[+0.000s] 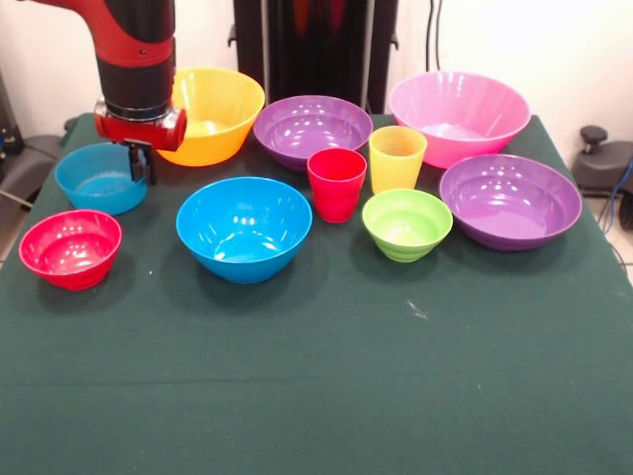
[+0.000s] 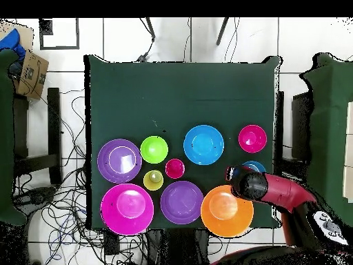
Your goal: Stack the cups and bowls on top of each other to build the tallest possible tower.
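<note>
Red bowl [image 1: 70, 247] sits clear; pincer [image 1: 139, 164] hides small blue bowl's [image 1: 99, 178] rim.

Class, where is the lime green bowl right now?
In the front view, the lime green bowl sits right of centre, just in front of the yellow cup, left of a purple bowl.

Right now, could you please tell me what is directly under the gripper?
The small blue bowl sits under the gripper. From overhead the arm covers most of that bowl, so its inside is partly hidden.

small blue bowl [image 2: 254, 166] half under arm [image 2: 276, 191]
</note>
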